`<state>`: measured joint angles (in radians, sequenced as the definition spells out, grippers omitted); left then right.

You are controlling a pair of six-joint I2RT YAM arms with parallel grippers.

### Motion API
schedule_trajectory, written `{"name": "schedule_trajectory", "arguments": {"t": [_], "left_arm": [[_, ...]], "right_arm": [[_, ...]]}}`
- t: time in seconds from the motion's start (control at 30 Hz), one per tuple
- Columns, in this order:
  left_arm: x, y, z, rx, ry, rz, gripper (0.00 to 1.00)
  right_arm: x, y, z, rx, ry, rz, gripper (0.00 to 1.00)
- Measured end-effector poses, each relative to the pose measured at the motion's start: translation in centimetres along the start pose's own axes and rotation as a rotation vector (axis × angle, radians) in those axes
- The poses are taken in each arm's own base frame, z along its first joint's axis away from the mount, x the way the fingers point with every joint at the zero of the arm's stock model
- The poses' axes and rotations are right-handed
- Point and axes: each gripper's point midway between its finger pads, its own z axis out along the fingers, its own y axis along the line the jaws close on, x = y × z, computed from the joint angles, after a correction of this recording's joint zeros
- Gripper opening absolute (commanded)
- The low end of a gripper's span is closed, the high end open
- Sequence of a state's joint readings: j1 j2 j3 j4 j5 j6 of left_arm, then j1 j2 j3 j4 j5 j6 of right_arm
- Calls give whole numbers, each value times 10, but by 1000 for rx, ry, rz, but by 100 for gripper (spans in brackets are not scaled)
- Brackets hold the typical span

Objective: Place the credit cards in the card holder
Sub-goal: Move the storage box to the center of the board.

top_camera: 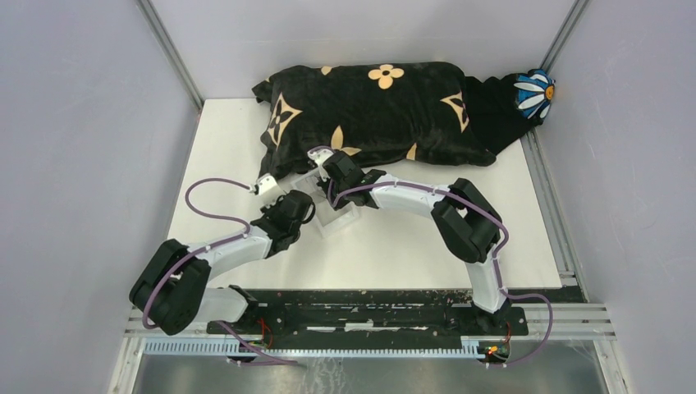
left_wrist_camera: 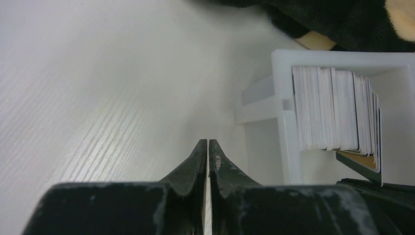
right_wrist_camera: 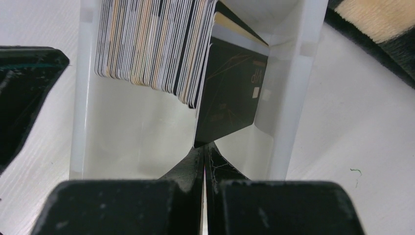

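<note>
White table [top_camera: 410, 246]: bears everything, with both arms reaching over its middle
Black cushion [top_camera: 369, 115]: tan flower pattern, lying across the far edge
Clear acrylic box [right_wrist_camera: 293, 98]: just in front of the cushion, between the 2 grippers
Left gripper [left_wrist_camera: 208, 143]: jaws pressed nearly together, just beside the box; thin pale sliver between them, cannot tell what
Right gripper [right_wrist_camera: 204, 147]: jaws closed on the lower corner of the dark card [right_wrist_camera: 230, 93]
Credit cards [right_wrist_camera: 147, 44]: packed on edge inside the box; the dark card tilts at the stack's end

Credit cards [right_wrist_camera: 147, 44]: dense stack, upright on edge in clear box [right_wrist_camera: 293, 98]; 1 dark card [right_wrist_camera: 230, 93] tilted beside stack.
</note>
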<state>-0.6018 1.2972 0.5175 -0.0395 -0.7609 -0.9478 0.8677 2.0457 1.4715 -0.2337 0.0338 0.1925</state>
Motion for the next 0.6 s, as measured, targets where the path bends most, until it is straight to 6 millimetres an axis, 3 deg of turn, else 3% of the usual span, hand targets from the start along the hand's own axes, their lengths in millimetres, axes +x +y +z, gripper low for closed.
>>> {"name": "schedule_trajectory", "arguments": {"t": [0.3,0.6], "left_arm": [[-10,-16,10,14,-14,-40,10],[-12,-12,18,-5,-18,-51,9]], "right_arm": [[-15,-8,3,-7,-53,32,1],[-16,-9,15,-27,-49,44,1]]}}
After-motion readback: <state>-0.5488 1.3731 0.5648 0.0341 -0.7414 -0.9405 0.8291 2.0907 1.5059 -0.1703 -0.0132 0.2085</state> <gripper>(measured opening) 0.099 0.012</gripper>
